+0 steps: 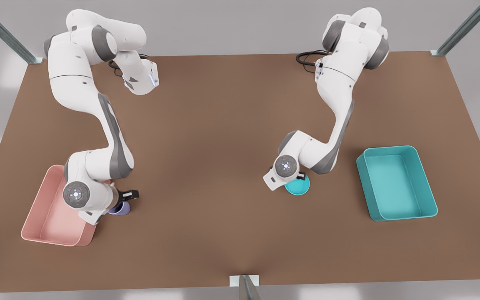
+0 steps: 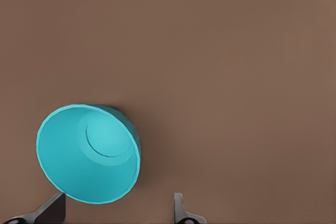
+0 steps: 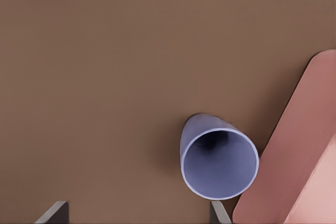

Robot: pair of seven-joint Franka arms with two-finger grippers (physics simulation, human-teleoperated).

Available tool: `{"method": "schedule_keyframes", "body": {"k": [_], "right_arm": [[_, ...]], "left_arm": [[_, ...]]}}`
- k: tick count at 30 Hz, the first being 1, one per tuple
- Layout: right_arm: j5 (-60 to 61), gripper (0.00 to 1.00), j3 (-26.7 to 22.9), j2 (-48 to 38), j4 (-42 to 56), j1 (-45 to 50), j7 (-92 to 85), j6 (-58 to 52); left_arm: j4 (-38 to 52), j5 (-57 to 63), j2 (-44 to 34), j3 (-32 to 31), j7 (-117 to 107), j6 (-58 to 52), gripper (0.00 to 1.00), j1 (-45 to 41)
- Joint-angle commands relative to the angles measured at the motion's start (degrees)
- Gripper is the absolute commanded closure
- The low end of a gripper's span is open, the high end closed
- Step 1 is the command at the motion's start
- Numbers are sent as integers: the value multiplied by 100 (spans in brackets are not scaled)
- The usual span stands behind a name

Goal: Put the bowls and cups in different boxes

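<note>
On the brown desk (image 1: 223, 137), going from the front view's left: a pink box (image 1: 46, 216) sits near that left edge, toward the near corner. My right gripper (image 3: 139, 214) hangs above the purple cup (image 1: 120, 208), which stands upright on the desk just beside the pink box's inner wall. Its fingers are spread wide with nothing between them; one fingertip (image 3: 219, 212) sits close to the cup's rim.

Nearer the middle, my left gripper (image 2: 118, 212) hovers over the small teal bowl (image 1: 297, 186), which rests on bare desk, well apart from the teal box (image 1: 396, 183) toward the front view's right edge. Those fingers are also wide open and empty.

I judge both arms are lining up their grasps. To do it well, I would center each gripper first: the cup and the bowl both sit off to one side of the gap. Then descend straight, closing on the cup's wall and on the bowl's rim without nudging the pink box.
</note>
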Motion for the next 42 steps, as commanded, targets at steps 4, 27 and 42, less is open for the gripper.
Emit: {"method": "schedule_keyframes", "body": {"k": [4, 27, 42], "right_arm": [[8, 0, -4, 276, -101, -181, -71, 1138], [-45, 0, -4, 285, -1147, -251, 34, 1621], [-1, 79, 75, 30, -971, -330, -317, 1147]], "left_arm": [[-168, 54, 45, -3, -2182, 713, 0, -76], [-326, 274, 432, 67, -1523, 1135, 63, -5], [-273, 283, -1062, 278, -1234, -754, 79, 943]]}}
